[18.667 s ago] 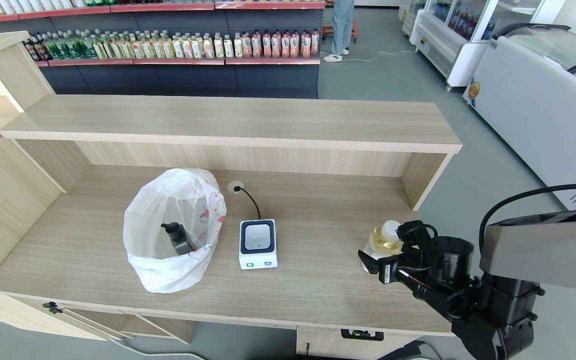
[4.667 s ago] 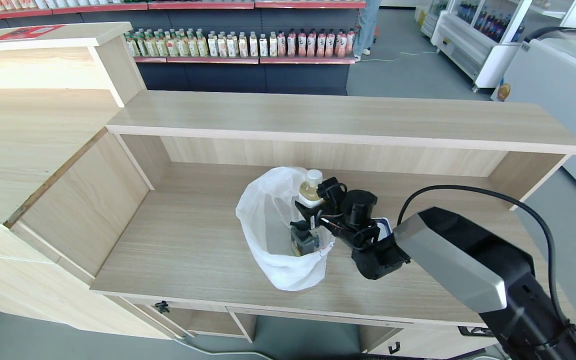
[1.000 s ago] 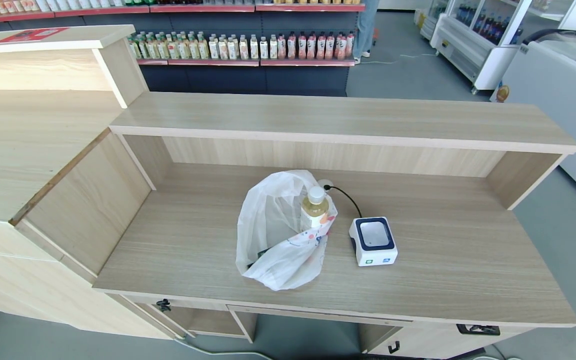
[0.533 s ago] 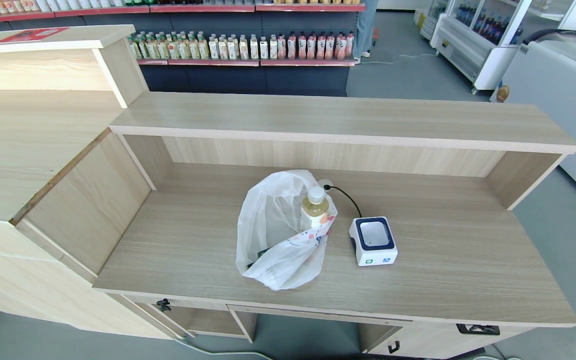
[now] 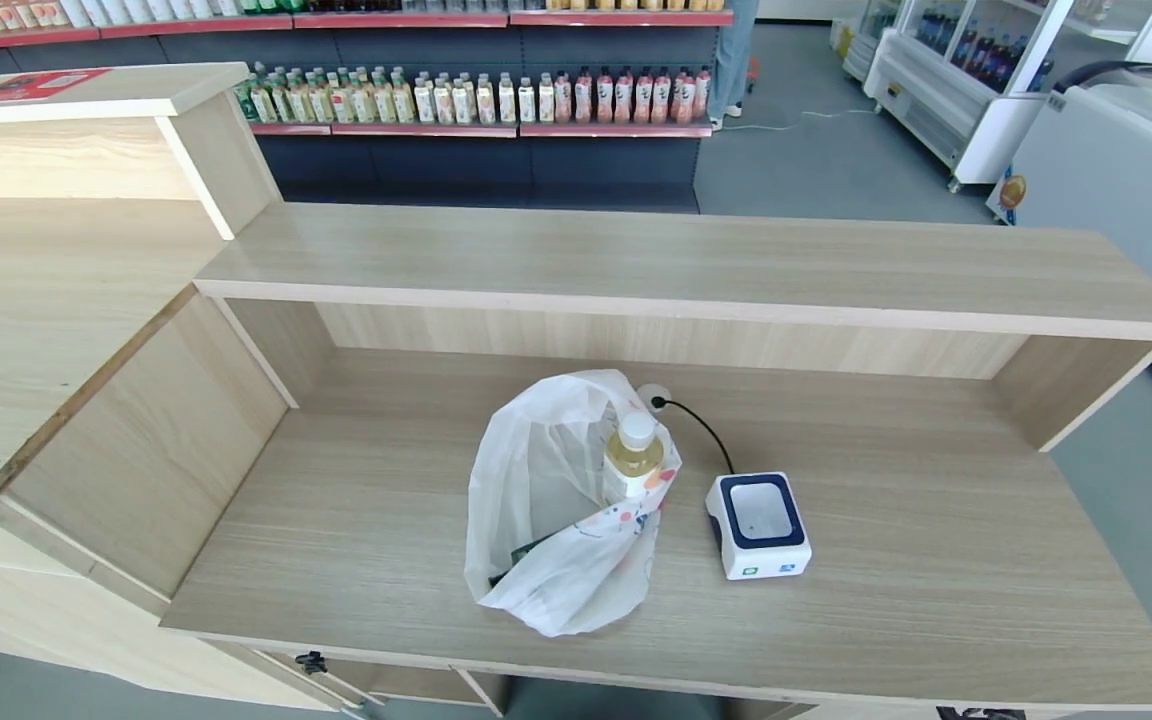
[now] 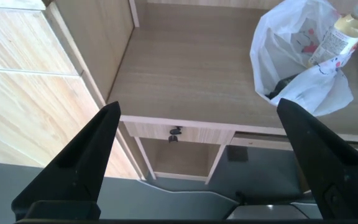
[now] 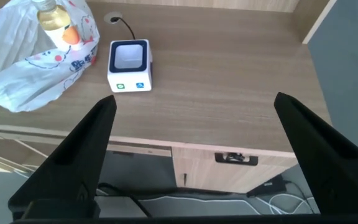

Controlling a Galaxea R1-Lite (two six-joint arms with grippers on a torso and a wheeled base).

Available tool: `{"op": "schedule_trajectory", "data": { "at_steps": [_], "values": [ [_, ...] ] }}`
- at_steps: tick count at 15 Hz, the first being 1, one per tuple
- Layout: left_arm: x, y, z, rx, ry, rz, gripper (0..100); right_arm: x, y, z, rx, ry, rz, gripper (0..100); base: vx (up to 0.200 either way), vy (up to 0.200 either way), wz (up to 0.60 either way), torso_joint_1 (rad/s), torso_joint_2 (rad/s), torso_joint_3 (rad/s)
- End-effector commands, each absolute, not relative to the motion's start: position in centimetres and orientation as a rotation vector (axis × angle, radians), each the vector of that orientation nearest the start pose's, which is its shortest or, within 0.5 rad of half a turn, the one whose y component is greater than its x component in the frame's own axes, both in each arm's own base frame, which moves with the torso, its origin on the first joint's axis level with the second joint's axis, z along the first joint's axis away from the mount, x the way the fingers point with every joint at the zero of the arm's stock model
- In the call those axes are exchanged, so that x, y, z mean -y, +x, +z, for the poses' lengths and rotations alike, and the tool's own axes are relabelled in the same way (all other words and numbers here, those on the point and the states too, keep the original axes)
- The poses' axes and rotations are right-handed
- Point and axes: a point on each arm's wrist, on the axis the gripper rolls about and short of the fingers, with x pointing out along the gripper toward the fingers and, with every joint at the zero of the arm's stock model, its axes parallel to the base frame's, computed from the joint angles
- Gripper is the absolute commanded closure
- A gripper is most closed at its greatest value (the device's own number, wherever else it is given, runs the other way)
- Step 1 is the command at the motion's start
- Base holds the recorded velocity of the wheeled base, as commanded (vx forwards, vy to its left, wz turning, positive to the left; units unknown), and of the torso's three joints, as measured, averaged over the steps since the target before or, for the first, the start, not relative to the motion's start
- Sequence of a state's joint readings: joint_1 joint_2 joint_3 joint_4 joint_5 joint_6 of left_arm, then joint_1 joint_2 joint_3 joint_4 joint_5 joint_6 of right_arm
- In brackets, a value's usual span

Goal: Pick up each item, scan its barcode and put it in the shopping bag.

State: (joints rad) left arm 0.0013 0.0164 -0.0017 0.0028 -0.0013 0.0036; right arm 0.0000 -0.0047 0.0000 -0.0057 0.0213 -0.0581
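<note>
1. The bottle (image 5: 633, 455) stands in the bag (image 5: 566, 560) on the table (image 5: 936, 600), scanner (image 5: 758, 525) close by; it has gone in and the right claw has risen since before.
2. Left claw (image 6: 197, 109) and right claw (image 7: 194, 102) gape wide before the table's front edge.

Print on bottle (image 5: 634, 455), bag (image 5: 546, 570), scanner (image 5: 758, 525), none legible
</note>
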Motion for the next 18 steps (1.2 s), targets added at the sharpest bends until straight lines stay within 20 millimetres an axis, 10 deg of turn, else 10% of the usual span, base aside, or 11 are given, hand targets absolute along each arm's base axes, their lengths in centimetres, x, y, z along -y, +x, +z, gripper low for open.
{"op": "schedule_trajectory", "data": {
  "at_steps": [1,6,7,18],
  "values": [
    [0.01,-2.29,7.56,-0.002,0.002,0.002,0,-0.05,-2.28,7.61,0.007,-0.060,0.021,0,0.200,0.000,0.00,-0.002,0.00,0.002],
    [0.01,-2.29,7.56,-0.002,0.002,0.002,0,-0.05,-2.28,7.61,0.007,-0.057,0.023,0,0.000,0.000,0.00,0.000,0.00,0.000],
    [0.01,-2.29,7.56,-0.002,0.002,0.002,0,-0.05,-2.28,7.60,0.005,-0.057,0.023,100,0.000,0.000,0.00,0.000,0.00,0.000],
    [0.01,-2.29,7.56,-0.002,0.002,0.002,0,-0.05,-2.28,7.60,0.005,-0.049,0.021,100,0.000,0.000,0.00,0.000,0.00,0.000]
  ]
}}
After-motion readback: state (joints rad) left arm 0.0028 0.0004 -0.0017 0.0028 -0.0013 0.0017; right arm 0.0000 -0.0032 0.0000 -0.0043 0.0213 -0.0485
